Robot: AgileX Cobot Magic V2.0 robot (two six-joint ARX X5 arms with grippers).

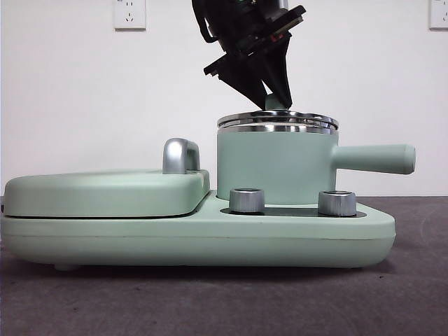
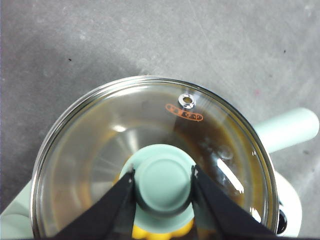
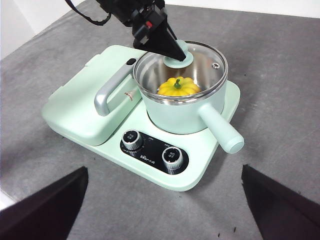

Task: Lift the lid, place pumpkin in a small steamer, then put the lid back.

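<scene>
The small steamer (image 1: 276, 164), a mint-green pot with a long side handle (image 1: 374, 159), stands on the right half of the cooker base. The glass lid (image 1: 277, 120) rests on its steel rim. My left gripper (image 2: 163, 172) comes down from above and is shut on the lid's mint-green knob (image 2: 164, 180). Through the glass, the right wrist view shows the yellow pumpkin (image 3: 178, 87) lying inside the steamer (image 3: 175, 117); a yellow sliver of the pumpkin (image 2: 142, 232) shows under the knob. My right gripper (image 3: 163, 170) hangs open, high and well in front of the cooker, holding nothing.
A wide flat mint-green cover (image 1: 105, 192) with a chrome handle (image 1: 178, 155) fills the cooker's left half. Two steel dials (image 1: 246, 200) (image 1: 337, 203) sit on the base in front of the steamer. Grey table surrounds the cooker.
</scene>
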